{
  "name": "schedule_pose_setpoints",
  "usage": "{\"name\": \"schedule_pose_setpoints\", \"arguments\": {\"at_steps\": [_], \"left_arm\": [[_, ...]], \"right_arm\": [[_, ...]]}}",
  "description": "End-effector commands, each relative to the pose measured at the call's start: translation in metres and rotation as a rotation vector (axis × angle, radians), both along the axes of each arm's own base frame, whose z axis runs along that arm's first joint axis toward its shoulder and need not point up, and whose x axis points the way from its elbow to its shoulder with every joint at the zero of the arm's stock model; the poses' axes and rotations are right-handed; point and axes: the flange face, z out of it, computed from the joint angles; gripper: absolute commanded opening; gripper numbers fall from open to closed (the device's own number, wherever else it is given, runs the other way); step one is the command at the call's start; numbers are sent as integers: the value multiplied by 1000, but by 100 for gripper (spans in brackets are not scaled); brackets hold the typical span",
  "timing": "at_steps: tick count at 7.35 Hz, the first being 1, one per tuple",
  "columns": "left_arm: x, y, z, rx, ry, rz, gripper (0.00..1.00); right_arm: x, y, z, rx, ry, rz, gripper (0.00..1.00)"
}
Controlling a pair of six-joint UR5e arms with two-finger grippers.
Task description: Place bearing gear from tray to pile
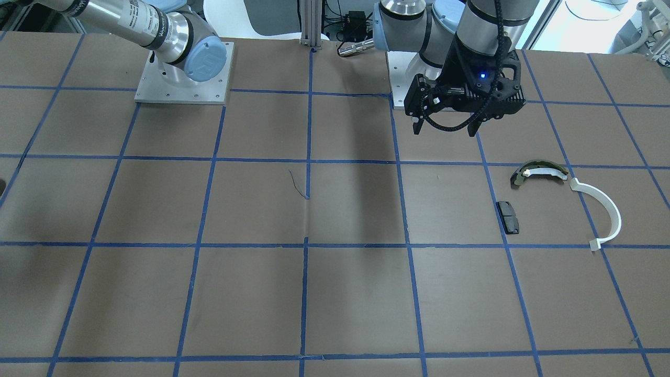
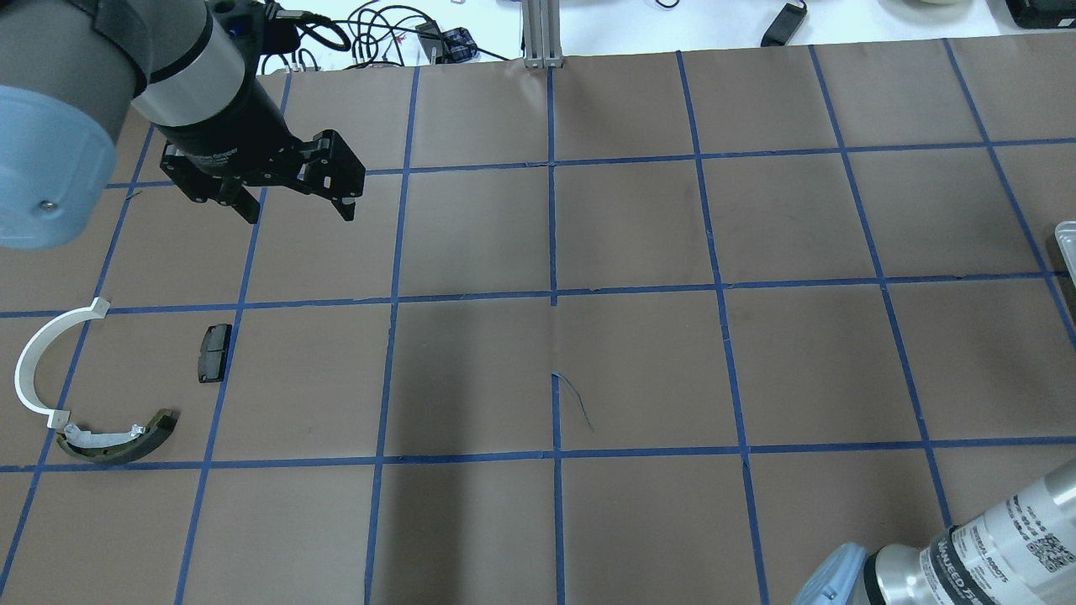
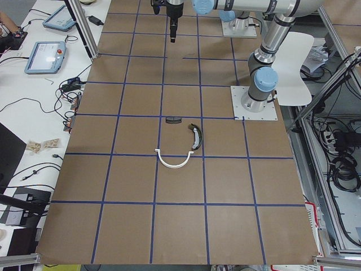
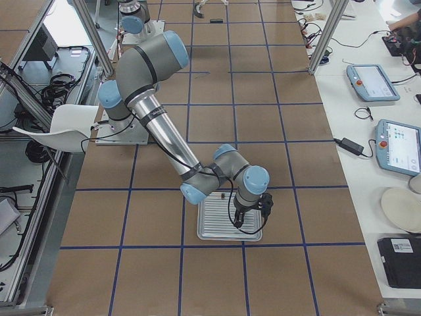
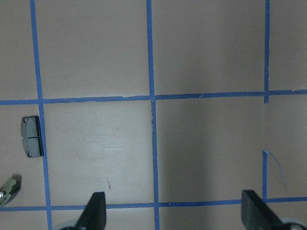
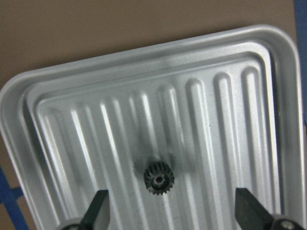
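The bearing gear (image 6: 159,178), small, dark and toothed, lies in the ribbed metal tray (image 6: 144,48). My right gripper (image 6: 172,211) hovers open just above the tray, with the gear between and ahead of its fingers. It also shows over the tray (image 4: 217,227) in the exterior right view. The pile lies on the table's other side: a white C-shaped arc (image 2: 29,344), an olive-and-white curved shoe (image 2: 109,443) and a black pad (image 2: 214,353). My left gripper (image 2: 298,214) hangs open and empty above the table, beyond the pile.
Brown table paper with a blue tape grid (image 2: 552,294). Only a corner of the tray (image 2: 1066,244) shows at the overhead view's right edge. An upright aluminium post (image 2: 542,34) stands at the far edge. The left arm's base plate (image 1: 403,78) sits near the pile.
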Motion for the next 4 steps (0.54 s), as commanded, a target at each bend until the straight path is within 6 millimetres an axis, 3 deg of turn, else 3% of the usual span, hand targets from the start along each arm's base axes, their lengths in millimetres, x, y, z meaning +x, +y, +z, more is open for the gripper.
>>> {"name": "schedule_pose_setpoints", "arguments": {"at_steps": [1,3,4], "left_arm": [[-1,0,-1,1,-1,-1,100],[-1,0,0,0,-1,-1,100],[-1,0,0,-1,-1,-1,100]], "right_arm": [[-4,-2,-11,-6,12,-12,79],[-3,-2,-12,-11,5,-27,52],[-3,-2,-13,-7,7,-27,29]]}}
